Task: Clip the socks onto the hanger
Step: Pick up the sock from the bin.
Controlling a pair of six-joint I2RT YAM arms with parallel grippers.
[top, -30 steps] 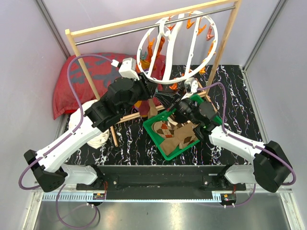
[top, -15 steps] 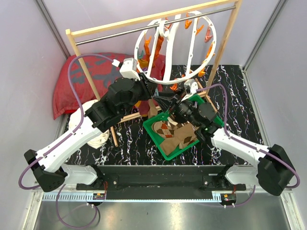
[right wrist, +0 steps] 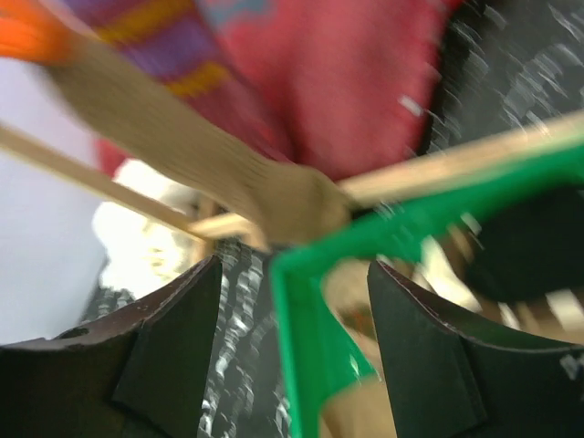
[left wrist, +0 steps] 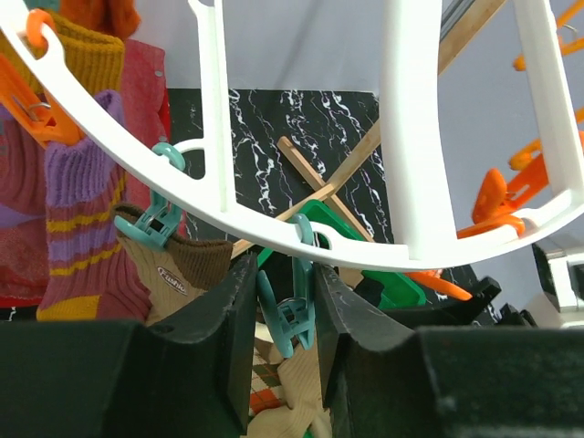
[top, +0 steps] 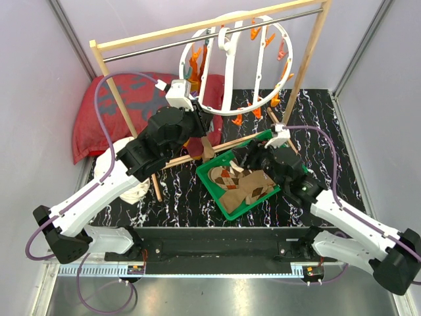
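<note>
We judge the job partly done. On the left arc of the hanger (left wrist: 412, 128), which hangs from the metal bar (top: 145, 49) above the worktop (top: 329, 131), three socks are already pegged side by side. They are an orange-ochre sock (left wrist: 87, 55), a purple striped sock (left wrist: 78, 228) and a brown sock (left wrist: 182, 274), each hanging limp from its cuff. The ribbed knit looks soft and thick. The argyle socks (top: 240, 187) are left to do; they lie crumpled in the green tray (top: 212, 193) just below the hanger's near rim. We cannot make out a black sock with any certainty. Several orange clips (left wrist: 497, 196) on the hanger's right and far arcs are bare, so there is room for the rest. The left claw (left wrist: 285, 274) is raised to the hanger's near rim. Its fingers are drawn in narrow around a teal clip (left wrist: 292, 319) that dangles there, and both seem to press on the clip's wings. We take this as squeezing the clip open for the next sock. The right claw (right wrist: 294, 301) sits lower, beneath the hanger over the tray's edge. Its fingers are spread wide with nothing between them, though its own view is blurred.
</note>
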